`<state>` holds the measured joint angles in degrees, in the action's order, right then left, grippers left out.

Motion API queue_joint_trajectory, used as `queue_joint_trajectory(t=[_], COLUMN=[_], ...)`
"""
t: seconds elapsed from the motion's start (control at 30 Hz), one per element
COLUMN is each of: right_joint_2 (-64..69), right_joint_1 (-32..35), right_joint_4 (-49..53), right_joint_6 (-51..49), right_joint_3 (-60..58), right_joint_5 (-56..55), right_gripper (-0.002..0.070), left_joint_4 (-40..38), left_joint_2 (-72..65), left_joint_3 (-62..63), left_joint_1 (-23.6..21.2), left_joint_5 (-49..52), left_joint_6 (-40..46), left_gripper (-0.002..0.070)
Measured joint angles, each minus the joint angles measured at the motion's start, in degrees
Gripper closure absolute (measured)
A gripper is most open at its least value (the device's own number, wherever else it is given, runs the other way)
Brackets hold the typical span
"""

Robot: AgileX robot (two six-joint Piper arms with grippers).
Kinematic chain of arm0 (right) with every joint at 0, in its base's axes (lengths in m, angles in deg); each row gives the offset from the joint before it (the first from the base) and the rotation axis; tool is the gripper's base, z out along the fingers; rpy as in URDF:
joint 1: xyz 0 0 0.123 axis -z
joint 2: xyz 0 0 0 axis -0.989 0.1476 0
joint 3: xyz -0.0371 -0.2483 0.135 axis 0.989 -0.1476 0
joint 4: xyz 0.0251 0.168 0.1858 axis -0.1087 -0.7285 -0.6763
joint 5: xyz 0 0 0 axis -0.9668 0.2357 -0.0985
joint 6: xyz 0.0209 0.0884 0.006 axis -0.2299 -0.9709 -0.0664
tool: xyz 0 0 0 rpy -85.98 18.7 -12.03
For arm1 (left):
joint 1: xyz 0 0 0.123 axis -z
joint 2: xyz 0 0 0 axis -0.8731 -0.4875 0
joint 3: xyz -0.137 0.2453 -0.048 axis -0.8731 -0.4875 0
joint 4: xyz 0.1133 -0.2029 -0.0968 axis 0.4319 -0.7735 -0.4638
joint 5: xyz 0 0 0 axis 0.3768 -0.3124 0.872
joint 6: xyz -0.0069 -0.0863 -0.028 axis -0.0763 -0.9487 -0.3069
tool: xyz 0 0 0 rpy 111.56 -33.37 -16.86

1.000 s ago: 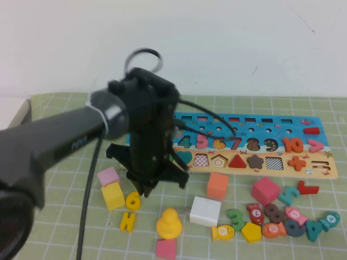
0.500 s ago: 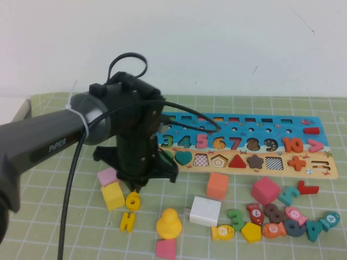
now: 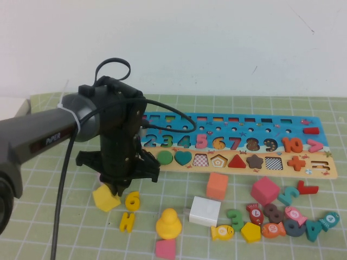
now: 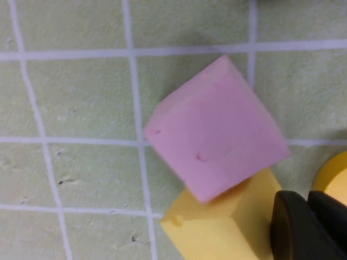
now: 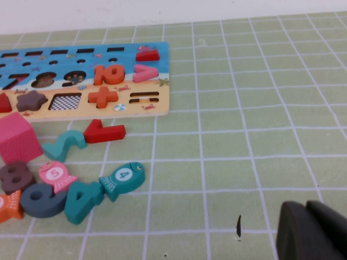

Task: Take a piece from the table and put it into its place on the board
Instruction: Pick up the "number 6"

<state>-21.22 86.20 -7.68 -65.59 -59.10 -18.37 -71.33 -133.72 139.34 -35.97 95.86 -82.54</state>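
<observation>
Look at the high view. Your left hand (image 3: 118, 190) is low over the tabletop (image 3: 65, 216), at about 8 o'clock from the board (image 3: 325, 170). Its fingers are pressed together, with nothing between them. The tips come down right at the yellow cube (image 3: 105, 198); you cannot tell if they touch it.

The yellow 6 (image 3: 133, 200) lies flat on the tabletop, just at 3 o'clock from the cube and close to the fingertips. It is free; nothing pinches it. A yellow H (image 3: 127, 221) lies just at 6 o'clock from the 6. A yellow duck (image 3: 168, 223) sits at 4 o'clock from the 6.

On the board, the spot between the pink 5 (image 3: 201, 141) and the red 7 (image 3: 236, 143) looks dark orange.

In the left wrist view, a pink block (image 4: 214, 128) leans on the yellow cube, and the dark fingertips (image 4: 295, 227) sit beside them.

Your right hand (image 5: 308, 230) shows only in its own wrist view, raised above bare green squares, well apart from the board. Its fingers look pressed together too.
</observation>
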Motion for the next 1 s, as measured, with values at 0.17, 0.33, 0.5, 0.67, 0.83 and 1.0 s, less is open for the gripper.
queue_joint_trajectory(t=[0.17,0.33,0.5,0.67,0.83,1.0], right_joint_2=[0.0,0.0,0.0,0.0,0.0,0.0], right_joint_1=[0.0,0.0,0.0,0.0,0.0,0.0], right_joint_4=[0.0,0.0,0.0,0.0,0.0,0.0], right_joint_6=[0.0,0.0,0.0,0.0,0.0,0.0], right_joint_3=[0.0,0.0,0.0,0.0,0.0,0.0], right_joint_5=[0.0,0.0,0.0,0.0,0.0,0.0], right_gripper=[0.0679,0.0679,0.0678,0.0679,0.0679,0.0679], left_joint_4=[-0.62,-3.47,-6.38,-12.58,-14.27,-13.79], left_joint_2=[0.0,0.0,0.0,0.0,0.0,0.0], left_joint_3=[0.0,0.0,0.0,0.0,0.0,0.0], left_joint_1=[-0.77,-0.99,-0.99,-1.73,-2.0,-2.0], left_joint_5=[0.28,-6.17,-12.36,-11.71,-9.15,-7.08], left_joint_6=[0.0,-0.65,-0.62,2.5,2.74,2.6], left_gripper=[0.0648,0.0664,0.0674,0.0664,0.0487,0.0322])
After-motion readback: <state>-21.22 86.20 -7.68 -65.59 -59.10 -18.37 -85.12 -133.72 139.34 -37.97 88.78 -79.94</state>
